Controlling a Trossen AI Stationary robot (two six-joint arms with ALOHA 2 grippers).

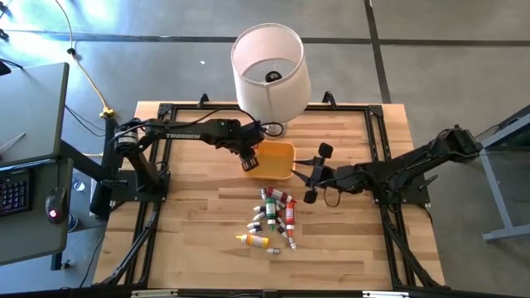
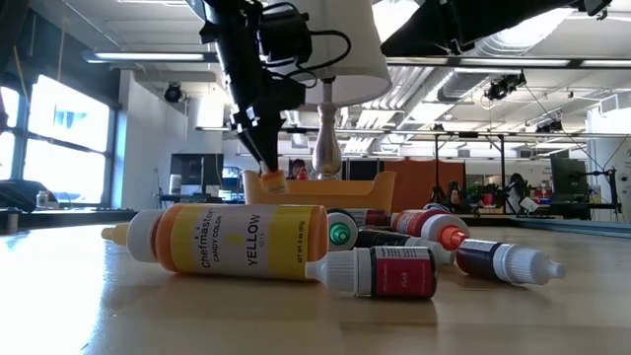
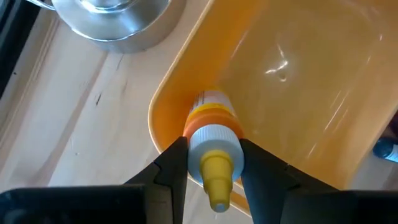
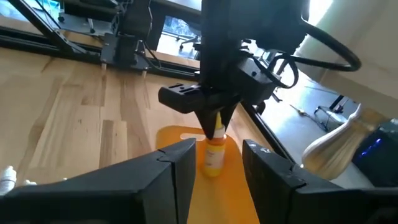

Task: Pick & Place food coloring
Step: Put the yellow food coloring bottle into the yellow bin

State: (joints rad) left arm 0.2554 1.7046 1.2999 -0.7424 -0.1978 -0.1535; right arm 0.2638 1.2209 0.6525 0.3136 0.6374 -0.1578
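Food coloring: small squeeze btls w/ pointed caps. One orange btl (image 3: 213,134) has a white ribbed collar and yellow nozzle tip; it's pinched at the neck between the left gripper (image 3: 213,163) fingers, closed tight on it, body hanging down into the near corner of the orange tray (image 3: 298,81). In the high view that gripper (image 1: 248,160) sits at the tray's 9 o'clock edge.

Rest of the btls lie in a loose pile (image 1: 274,217) on the table (image 1: 190,223), at 6 o'clock from the tray. Low view, closest: a fat yellow-orange btl (image 2: 232,240) on its side, label reads "Chefmaster CANDY COLOR YELLOW". Just in front, touching it, a dark red btl (image 2: 380,273) w/ white cap, label too small to read. Others behind: green cap, red cap, dark purple.

Tray: glossy translucent plastic, rounded corners. Table: light wood planks, black metal frame. White lampshade (image 1: 268,64) on a shiny chrome base (image 3: 112,18) at the tray's 12 o'clock.

Right gripper (image 1: 315,172) at the tray's 3 o'clock, fingers partly open, nothing in them.
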